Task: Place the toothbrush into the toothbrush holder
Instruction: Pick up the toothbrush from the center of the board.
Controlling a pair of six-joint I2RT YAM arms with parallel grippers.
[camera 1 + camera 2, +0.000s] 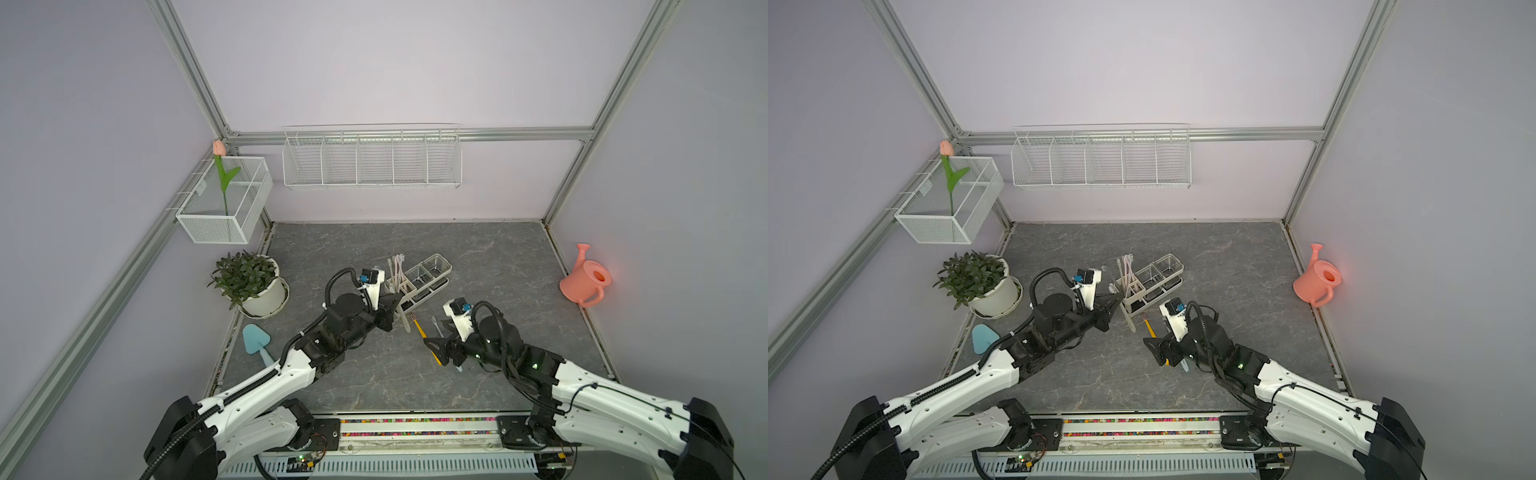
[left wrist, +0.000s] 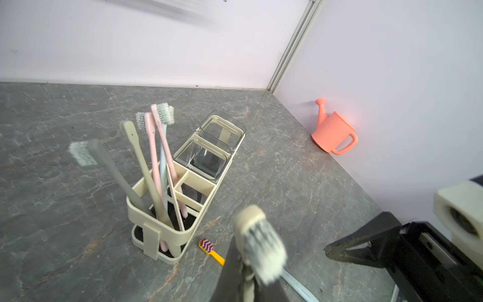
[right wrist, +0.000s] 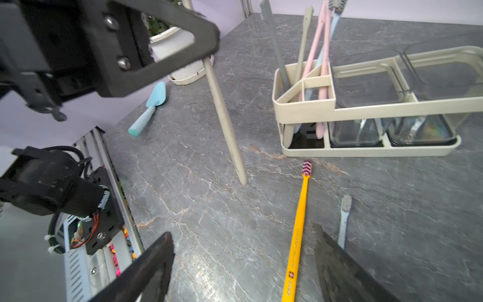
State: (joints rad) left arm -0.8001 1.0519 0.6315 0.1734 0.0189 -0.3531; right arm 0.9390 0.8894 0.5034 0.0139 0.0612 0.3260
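- In both top views, the left gripper (image 1: 395, 301) was clenched on a beige toothbrush (image 1: 405, 322). The brush stood just beside the near end of the toothbrush holder (image 1: 424, 277), outside it. The right gripper (image 1: 436, 332) hung with jaws spread above a yellow toothbrush (image 1: 419, 326) lying on the table (image 1: 498, 257).
- The left wrist view showed the beige brush's blurred head standing up from the closed fingers. Ahead, several toothbrushes (image 2: 154, 157) leaned in the holder's end compartment, and clear cups (image 2: 209, 157) filled the other two.
- The right wrist view showed the beige handle slanting down, its tip close to the tabletop beside the holder. The yellow toothbrush and a light-blue toothbrush (image 3: 343, 222) lay flat by the parted right fingers.
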